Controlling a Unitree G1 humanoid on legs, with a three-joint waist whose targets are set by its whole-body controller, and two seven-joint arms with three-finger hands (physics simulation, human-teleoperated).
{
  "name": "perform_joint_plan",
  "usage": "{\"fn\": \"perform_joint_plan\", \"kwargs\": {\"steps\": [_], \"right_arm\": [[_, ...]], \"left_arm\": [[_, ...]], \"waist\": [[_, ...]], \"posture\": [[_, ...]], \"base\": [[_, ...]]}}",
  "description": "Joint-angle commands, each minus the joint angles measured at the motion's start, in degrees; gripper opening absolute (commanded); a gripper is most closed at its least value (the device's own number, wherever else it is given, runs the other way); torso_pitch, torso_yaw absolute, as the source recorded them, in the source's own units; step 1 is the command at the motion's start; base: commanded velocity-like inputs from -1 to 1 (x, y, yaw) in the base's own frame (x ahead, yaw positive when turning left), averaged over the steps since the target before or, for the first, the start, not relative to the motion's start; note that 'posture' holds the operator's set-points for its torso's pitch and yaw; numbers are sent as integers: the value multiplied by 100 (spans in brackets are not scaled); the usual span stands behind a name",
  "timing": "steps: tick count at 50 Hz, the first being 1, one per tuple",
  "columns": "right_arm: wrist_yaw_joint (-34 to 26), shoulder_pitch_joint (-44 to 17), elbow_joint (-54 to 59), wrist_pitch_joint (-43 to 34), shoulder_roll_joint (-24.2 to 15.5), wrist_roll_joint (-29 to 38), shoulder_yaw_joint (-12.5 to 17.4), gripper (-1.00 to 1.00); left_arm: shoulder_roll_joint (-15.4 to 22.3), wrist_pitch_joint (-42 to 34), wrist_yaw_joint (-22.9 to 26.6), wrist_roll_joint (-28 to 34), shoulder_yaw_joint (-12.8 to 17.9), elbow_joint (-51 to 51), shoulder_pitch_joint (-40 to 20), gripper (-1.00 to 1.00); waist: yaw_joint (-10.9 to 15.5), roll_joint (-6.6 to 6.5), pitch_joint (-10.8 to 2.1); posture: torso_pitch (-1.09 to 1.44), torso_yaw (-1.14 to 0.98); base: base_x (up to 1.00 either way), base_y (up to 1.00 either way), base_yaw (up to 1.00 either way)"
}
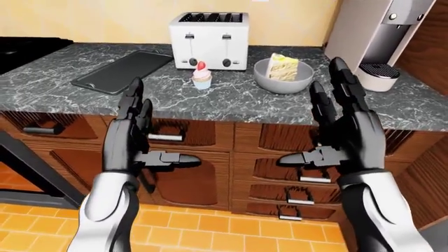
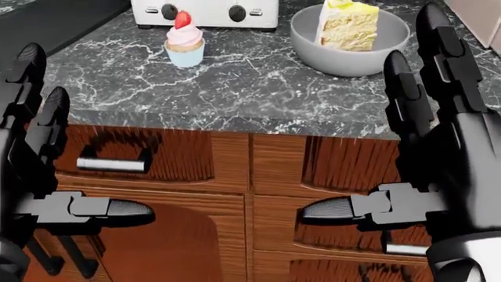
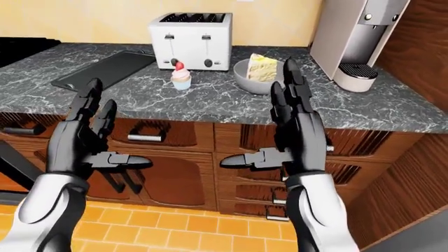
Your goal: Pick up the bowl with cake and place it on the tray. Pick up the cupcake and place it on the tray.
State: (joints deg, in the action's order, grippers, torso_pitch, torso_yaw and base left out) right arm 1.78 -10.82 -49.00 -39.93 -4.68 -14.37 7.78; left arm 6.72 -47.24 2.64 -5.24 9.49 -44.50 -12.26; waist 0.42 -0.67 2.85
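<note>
Both hands are held wide open and empty: left hand (image 1: 136,139), right hand (image 1: 346,134). The bowl (image 1: 283,77) lies just beyond the right hand's fingertips, the cupcake (image 1: 201,76) beyond the left's. The bowl is judged rigid and smooth, best gripped at the rim; the cupcake soft, best taken by its wrapper.

A dark marbled counter (image 1: 231,100) carried a black tray (image 1: 122,71) at left, a white toaster (image 1: 210,34), a cupcake (image 1: 201,76), a grey bowl (image 1: 283,79) of cake, and a coffee machine (image 1: 382,42) at right.

one bowl (image 1: 283,83); one cupcake (image 1: 201,76); one tray (image 1: 122,71), one toaster (image 1: 210,33); perhaps six drawers
</note>
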Motion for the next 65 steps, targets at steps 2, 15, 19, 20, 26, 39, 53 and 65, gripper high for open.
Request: {"fn": "perform_joint_plan", "kwargs": {"steps": [2, 15, 19, 20, 26, 39, 53, 65], "right_arm": [[40, -111, -193, 185, -49, -38, 76, 100], [59, -81, -242, 203, -89, -76, 99, 100], [66, -101, -255, 182, -97, -89, 112, 100], [63, -106, -242, 193, -100, -91, 121, 100], [134, -168, -426, 3, -139, -213, 217, 100], [366, -237, -685, -136, -360, -784, 696, 100], [1268, -282, -1100, -311, -1213, -2026, 1473, 100], [1862, -314, -1100, -170, -2702, -2154, 1480, 100]], "left_arm": [[0, 208, 25, -31, -48, -186, -115, 100], [0, 159, 30, -46, -9, -284, -87, 100], [13, 180, 34, -64, 22, -263, -98, 100], [15, 154, 27, -68, 19, -283, -106, 100], [34, 132, 19, -86, 36, -296, -125, 100], [106, -146, -32, -145, 58, -463, -308, 100], [128, -286, -28, -210, 156, -707, -250, 100], [154, -294, -57, -213, 156, -713, -289, 100]], "waist": [[-2, 52, -42], [-62, 132, -67], [-141, -373, -195], [-74, -308, -156], [44, -187, -81], [-25, 321, -130], [-74, 60, -194], [-35, 225, -161]], "posture": [[0, 0], [0, 0], [0, 0], [0, 0], [0, 0], [0, 0], [0, 0], [0, 0]], "base": [[34, 0, 0], [39, 0, 0], [43, 0, 0], [43, 0, 0], [43, 0, 0], [21, 0, 0], [7, 0, 0], [0, 0, 0]]}}
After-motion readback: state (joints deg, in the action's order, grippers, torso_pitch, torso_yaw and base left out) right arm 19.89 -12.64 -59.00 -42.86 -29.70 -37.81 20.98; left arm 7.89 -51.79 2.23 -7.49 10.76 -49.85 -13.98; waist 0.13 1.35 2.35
